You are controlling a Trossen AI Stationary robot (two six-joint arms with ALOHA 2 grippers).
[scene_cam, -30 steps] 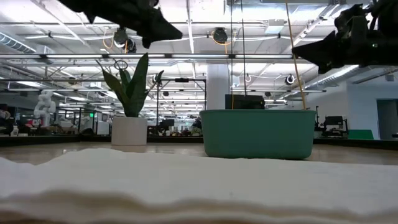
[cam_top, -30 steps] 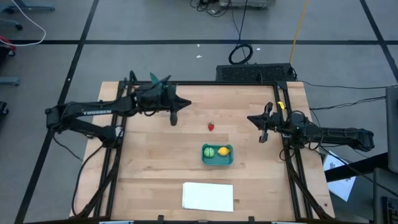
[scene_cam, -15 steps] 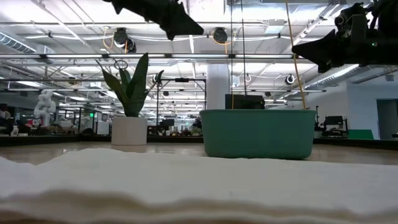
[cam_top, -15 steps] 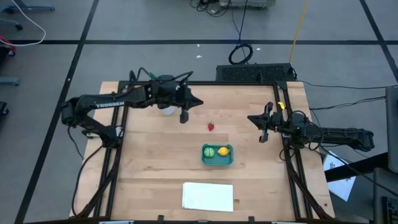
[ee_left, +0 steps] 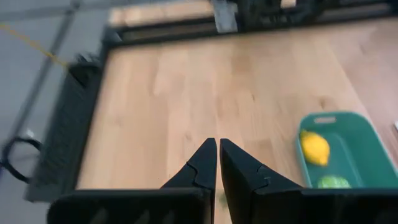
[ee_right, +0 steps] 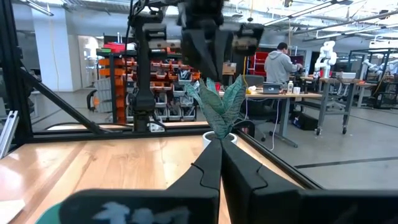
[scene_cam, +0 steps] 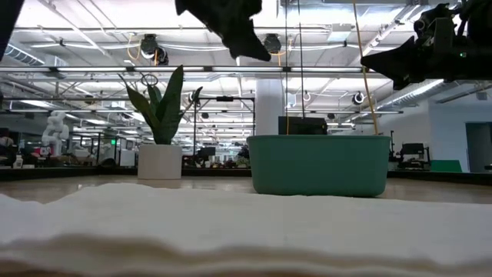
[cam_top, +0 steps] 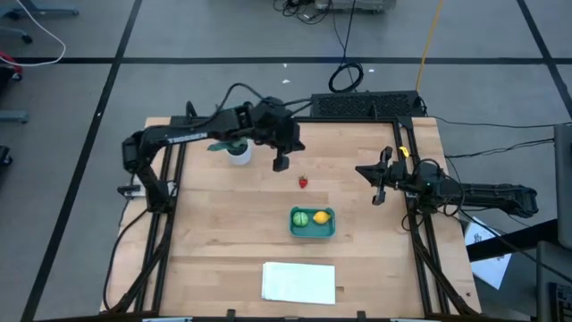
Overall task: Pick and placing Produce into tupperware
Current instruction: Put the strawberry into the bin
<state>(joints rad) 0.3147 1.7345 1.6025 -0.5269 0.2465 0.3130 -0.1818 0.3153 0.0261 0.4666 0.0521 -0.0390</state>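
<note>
The strawberry [cam_top: 304, 182] lies alone on the bare wood near the centre of the high view, just up and left of the green container [cam_top: 313, 233], which already holds the green fruit [cam_top: 301, 217] and the lemon [cam_top: 322, 216]. It looks like a tiny, light, hard toy, likely smooth and apt to roll or squirt out of a pinch, so a hold across its widest middle from straight above seems safest. The left claw [cam_top: 281, 164] hangs a little up and left of it, fingers nearly together and holding nothing; the right claw [cam_top: 379, 190] waits at the right edge, fingers pressed shut and empty. Only the high view shows the strawberry clearly. The left wrist view shows the fruit inside the container, while the low view gives only its side wall [scene_cam: 318, 165] and a potted plant [scene_cam: 161, 123].
</note>
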